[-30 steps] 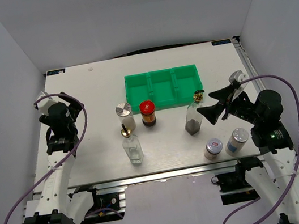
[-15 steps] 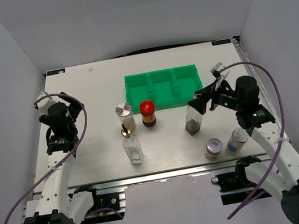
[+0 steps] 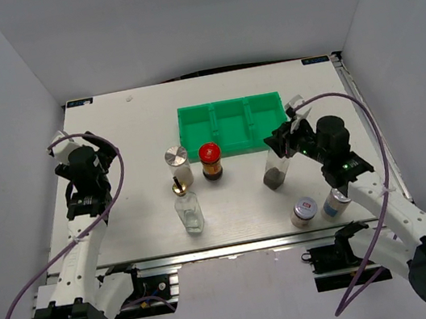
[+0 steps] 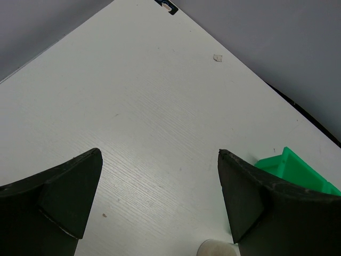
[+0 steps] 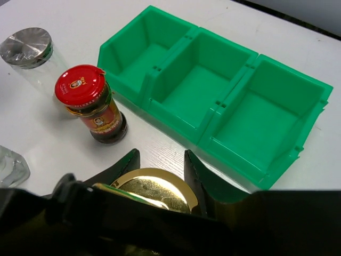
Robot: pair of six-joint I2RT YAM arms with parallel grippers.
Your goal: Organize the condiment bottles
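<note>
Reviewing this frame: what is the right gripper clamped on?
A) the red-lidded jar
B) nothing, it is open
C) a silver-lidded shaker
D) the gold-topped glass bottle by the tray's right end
D: the right gripper is shut around the gold top of the glass bottle. The wrist view shows its cap pinched between the jaws, while the red-lidded jar stands apart, untouched.

Green tray (image 3: 227, 103), red-lidded dark jar (image 5: 91, 104) (gold neck band), silver-lidded shaker (image 5: 26, 48), white table (image 4: 133, 106)

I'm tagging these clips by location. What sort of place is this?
Probably a lab robot test booth, not a kitchen: plain grey walls enclose a white table with two arms bolted at its edge.
</note>
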